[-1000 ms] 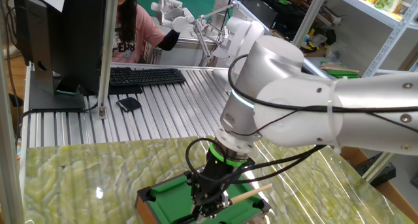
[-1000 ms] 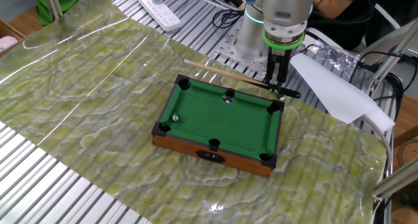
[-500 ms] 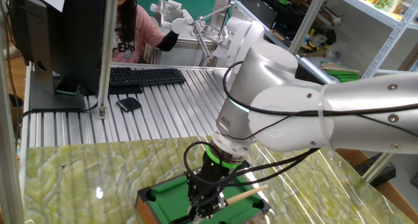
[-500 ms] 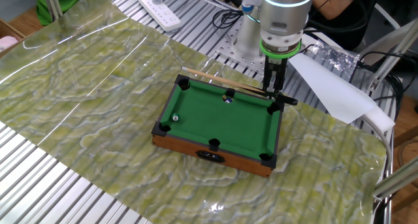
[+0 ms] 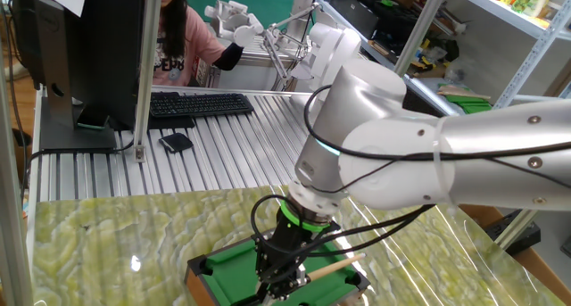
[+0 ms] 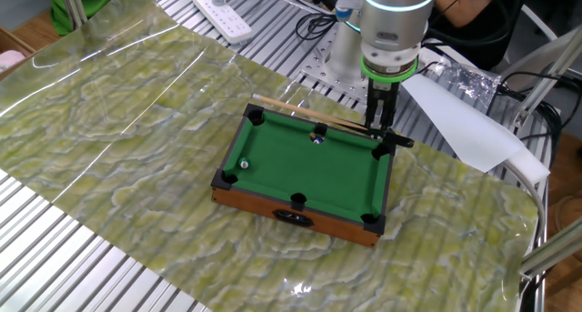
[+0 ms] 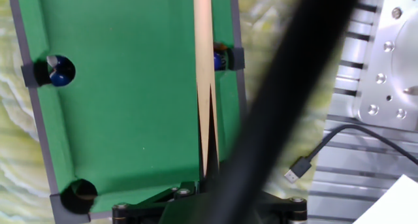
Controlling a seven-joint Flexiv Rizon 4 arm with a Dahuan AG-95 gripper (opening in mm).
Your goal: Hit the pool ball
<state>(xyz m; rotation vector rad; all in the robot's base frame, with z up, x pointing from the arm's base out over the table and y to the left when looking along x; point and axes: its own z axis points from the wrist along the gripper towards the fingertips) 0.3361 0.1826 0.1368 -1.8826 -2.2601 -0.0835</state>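
The end effector (image 6: 379, 121) hangs at the upper right of the mini pool table (image 6: 273, 210), its 2 fingers pinched on the wooden cue stick (image 6: 305, 115), which lies along the far rail and points toward the upper left corner pocket. In the hand view the cue stick (image 7: 204, 67) runs straight up the middle of the frame over the green felt (image 7: 124, 100), hugging the right rail.

The pool ball (image 6: 317, 139) sits in the middle pocket of the far rail, just beside the cue shaft; in the hand view it peeks out at that pocket, touching or nearly touching the stick's right edge (image 7: 219, 59). A second ball with a white patch (image 6: 244, 165) rests on the felt near the left end of the table.

The table stands on a green marbled mat (image 6: 118, 112) on the worktop. In one fixed view a keyboard (image 5: 198, 103) lies at upper left.
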